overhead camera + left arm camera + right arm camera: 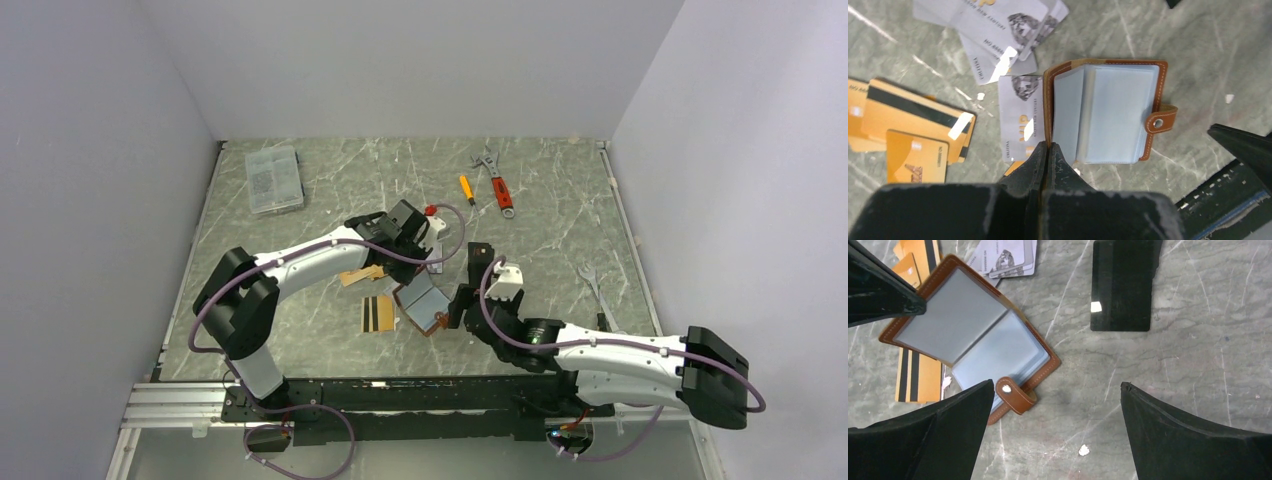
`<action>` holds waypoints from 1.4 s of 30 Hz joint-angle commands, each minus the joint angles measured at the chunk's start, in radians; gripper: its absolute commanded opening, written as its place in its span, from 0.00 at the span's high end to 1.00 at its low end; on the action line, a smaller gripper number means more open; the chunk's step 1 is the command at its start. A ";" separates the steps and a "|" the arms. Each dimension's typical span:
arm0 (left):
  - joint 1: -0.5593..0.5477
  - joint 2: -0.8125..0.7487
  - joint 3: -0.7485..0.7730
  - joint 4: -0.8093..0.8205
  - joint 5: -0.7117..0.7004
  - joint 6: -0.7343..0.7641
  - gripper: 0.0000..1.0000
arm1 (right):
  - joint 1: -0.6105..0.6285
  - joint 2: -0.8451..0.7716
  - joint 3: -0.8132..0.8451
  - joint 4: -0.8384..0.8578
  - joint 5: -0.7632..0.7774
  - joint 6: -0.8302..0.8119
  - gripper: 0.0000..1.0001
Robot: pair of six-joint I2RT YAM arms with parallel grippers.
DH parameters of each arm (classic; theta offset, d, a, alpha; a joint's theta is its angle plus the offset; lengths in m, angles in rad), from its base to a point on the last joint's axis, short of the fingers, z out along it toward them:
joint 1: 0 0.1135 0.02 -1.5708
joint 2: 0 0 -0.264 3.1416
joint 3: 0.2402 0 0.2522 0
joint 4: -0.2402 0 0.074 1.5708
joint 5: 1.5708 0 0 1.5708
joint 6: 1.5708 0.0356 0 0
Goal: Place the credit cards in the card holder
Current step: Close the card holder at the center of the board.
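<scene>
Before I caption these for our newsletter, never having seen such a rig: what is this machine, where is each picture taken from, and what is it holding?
These are two robot arms bolted at the near edge of a marble table. The wide picture comes from a fixed camera above and behind them. The other two come from a camera on each wrist, looking past that arm's own fingers. On the table lie a tan card holder opened to its clear sleeves, orange-gold cards, silver cards, a black card and, farther off, a clear box and a red-handled wrench. The left gripper is shut and seems to pinch the holder's leather edge. The right gripper is wide open, holding nothing.
</scene>
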 commanded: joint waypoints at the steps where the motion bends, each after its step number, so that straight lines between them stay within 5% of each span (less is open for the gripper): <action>1: -0.008 -0.048 0.024 -0.032 -0.150 -0.108 1.00 | -0.069 -0.020 0.060 -0.061 -0.164 -0.043 0.00; 12: -0.006 -0.085 0.010 -0.033 -0.028 -0.158 1.00 | -0.079 0.221 0.194 -0.207 -0.173 0.069 0.12; 17: -0.002 -0.093 -0.023 -0.011 -0.004 -0.201 1.00 | -0.079 0.183 0.157 -0.062 -0.252 -0.036 0.26; 28: 0.017 -0.093 -0.037 -0.005 0.033 -0.262 1.00 | -0.059 0.296 0.220 0.014 -0.238 -0.133 0.24; 42: 0.027 -0.078 -0.045 0.001 0.036 -0.267 1.00 | 0.022 0.533 0.380 -0.106 -0.044 -0.140 0.24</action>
